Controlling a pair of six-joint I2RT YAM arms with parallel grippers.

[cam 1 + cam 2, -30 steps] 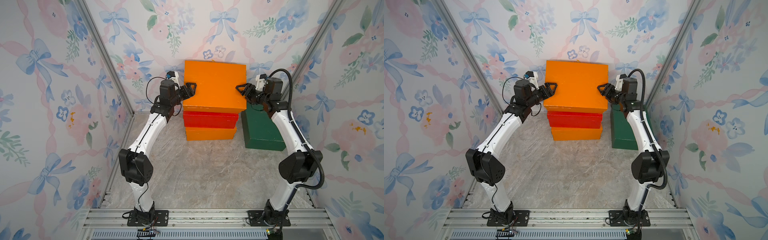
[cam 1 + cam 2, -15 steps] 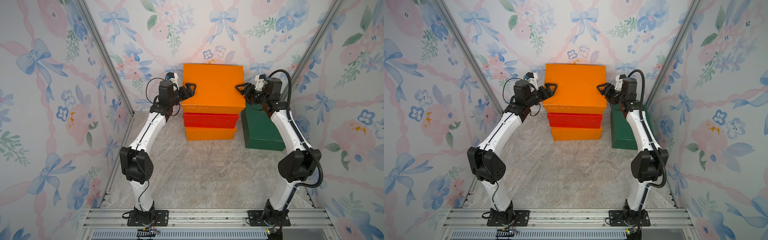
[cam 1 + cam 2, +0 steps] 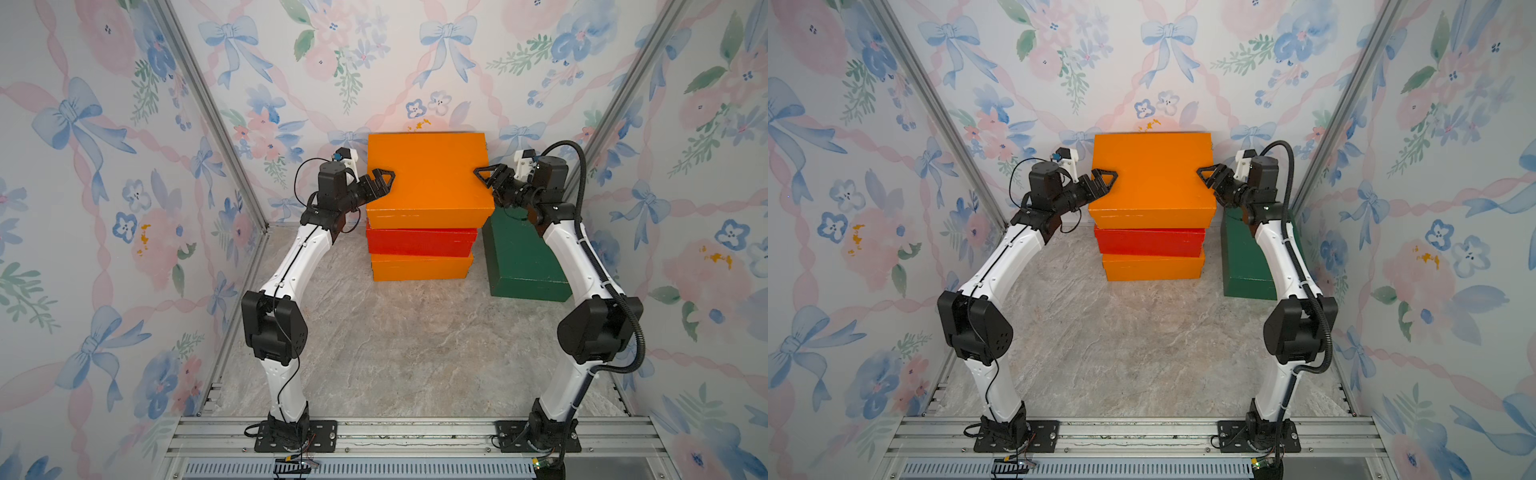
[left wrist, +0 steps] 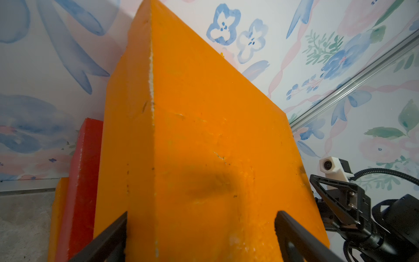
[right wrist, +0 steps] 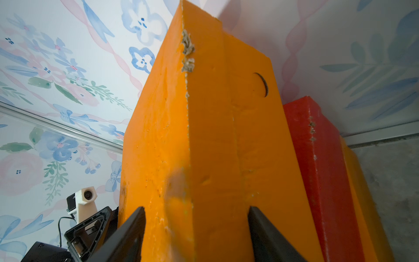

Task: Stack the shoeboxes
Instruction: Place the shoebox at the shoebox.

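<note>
The top orange shoebox [image 3: 428, 174] is still tilted over the red shoebox [image 3: 419, 242], which lies over a lower orange shoebox [image 3: 419, 268]; the green shoebox [image 3: 519, 257] stands just beside. The left gripper [image 4: 200, 215] straddles its left edge, jaws wide. The right gripper [image 5: 195, 209] straddles the right edge, and I cannot tell whether it grips.

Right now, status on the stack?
Left hand open, astride top orange shoebox. Right hand astride its other edge, grip unclear. Two stacked, third still tilted over them; green shoebox beside, unstacked. Nothing blocking.
</note>
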